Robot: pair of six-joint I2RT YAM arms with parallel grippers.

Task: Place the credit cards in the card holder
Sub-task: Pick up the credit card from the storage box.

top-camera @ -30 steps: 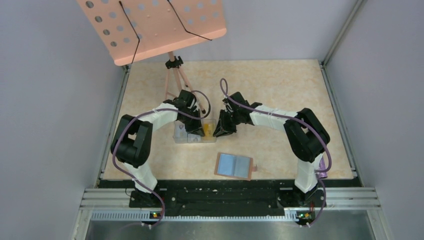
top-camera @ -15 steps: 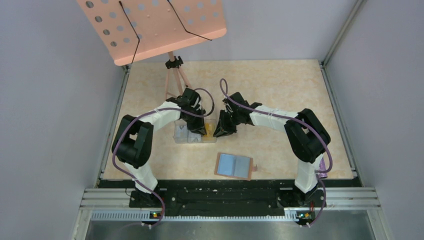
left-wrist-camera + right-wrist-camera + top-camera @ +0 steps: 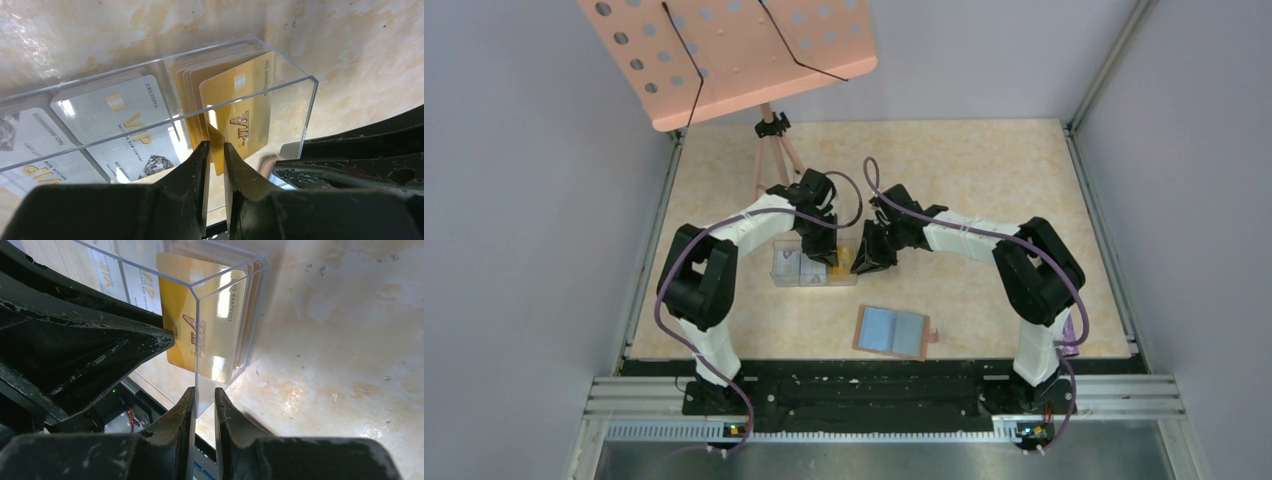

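The clear plastic box [image 3: 809, 267] holds the credit cards: pale ones [image 3: 125, 120] standing in stacks and a yellow-orange stack standing at its right end. One yellow card [image 3: 245, 115] leans out of that stack. My left gripper [image 3: 216, 147] is over that end [image 3: 829, 255], jaws a narrow gap apart, with the leaning card's corner between them, not pinched. My right gripper [image 3: 203, 392] is shut on the box's right end wall [image 3: 220, 320], just right of the left one [image 3: 861, 262]. The brown card holder [image 3: 892, 332] lies open near the front, bluish faces up.
A pink perforated music stand [image 3: 724, 50] on a tripod [image 3: 774, 150] rises at the back left, just behind the left arm. Grey walls close in the beige table [image 3: 984, 170] on the left, right and back sides.
My left gripper has stayed over the box's yellow-card end, and its jaws have parted from shut to a narrow gap. The right arm has not moved.
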